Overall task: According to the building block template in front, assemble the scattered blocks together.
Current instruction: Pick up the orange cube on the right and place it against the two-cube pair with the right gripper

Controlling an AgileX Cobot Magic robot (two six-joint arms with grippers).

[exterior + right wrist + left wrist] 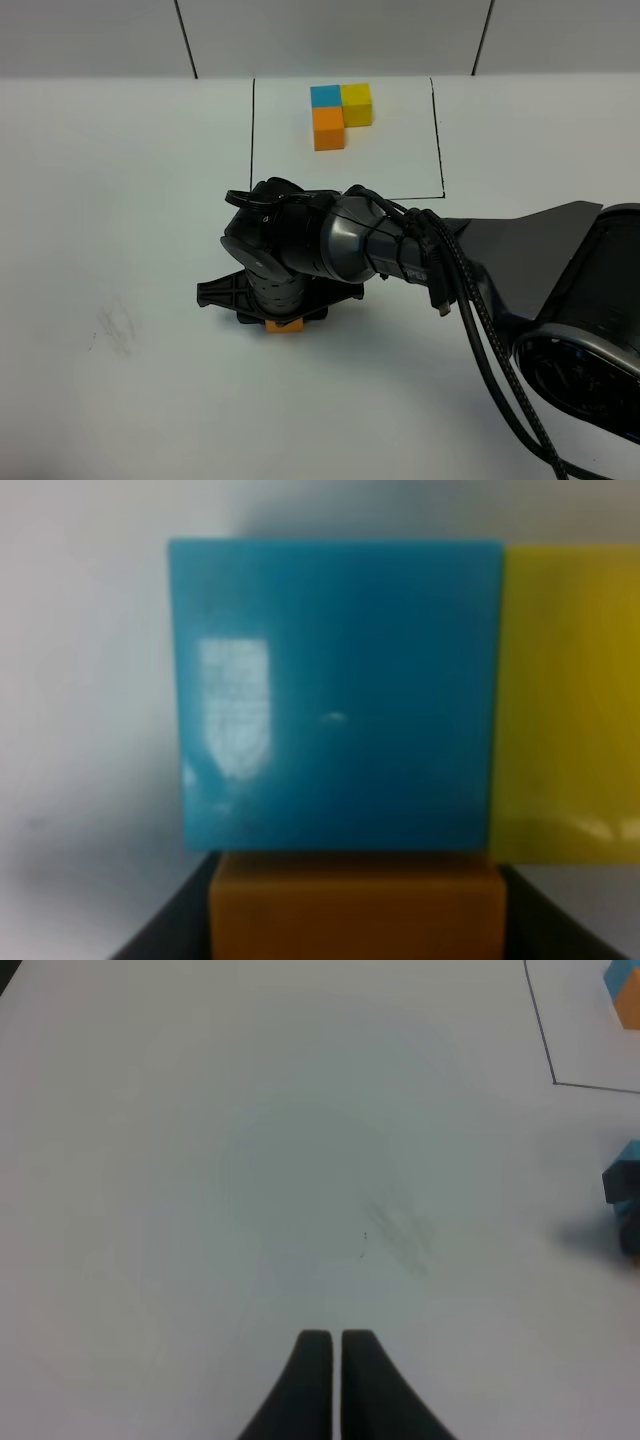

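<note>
Right at the jaws of the right gripper (284,318), we saw the orange cube (356,905) sitting between the two dark fingers, and we took it as grasped, the jaws part-way apart around it. In the right wrist view it pressed up against the blue cube (335,695), with the yellow cube (570,700) flush on the blue one's side. So, by our reading, the loose trio was nearly joined: blue and yellow paired, orange being seated against blue. What we reckoned was left was to let go of the orange and back away.

From the high camera only a sliver of orange showed under the wrist; the arm hid the other two cubes.

As for shape, the three formed an L. We judged that its longer run lay along blue and yellow, with the orange turning off at the blue end. That matched the building block template (340,115) further back on the white counter (120,200), inside its black-lined frame (252,140), well apart from the gripper.

The left gripper (335,1345) hung over bare counter, jaws clenched together on nothing.
</note>
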